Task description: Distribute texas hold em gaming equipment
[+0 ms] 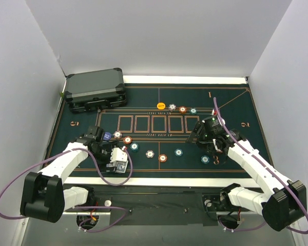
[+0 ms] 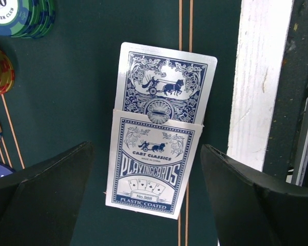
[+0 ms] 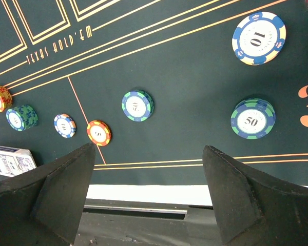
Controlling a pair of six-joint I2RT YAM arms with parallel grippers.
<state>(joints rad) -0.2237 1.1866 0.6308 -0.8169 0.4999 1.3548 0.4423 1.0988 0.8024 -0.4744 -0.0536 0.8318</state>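
A blue-and-white playing-card pack (image 2: 153, 169) lies flat on the green poker mat (image 1: 143, 100), with blue-backed cards sticking out of its top. My left gripper (image 2: 146, 147) hangs open right over it, one finger on each side and neither touching it. Poker chips lie spread over the mat: a blue 10 chip (image 3: 258, 38), a green 50 chip (image 3: 252, 118), another green chip (image 3: 137, 105) and a red 5 chip (image 3: 99, 132). My right gripper (image 3: 150, 147) is open above the mat's near edge, with nothing between its fingers.
A dark grey hard case (image 1: 96, 90) sits shut at the back left corner. A row of chips (image 1: 183, 109) lies behind the printed card boxes. Chip stacks (image 2: 21, 18) stand close beside the pack. The mat's white border (image 2: 256, 82) runs along the near side.
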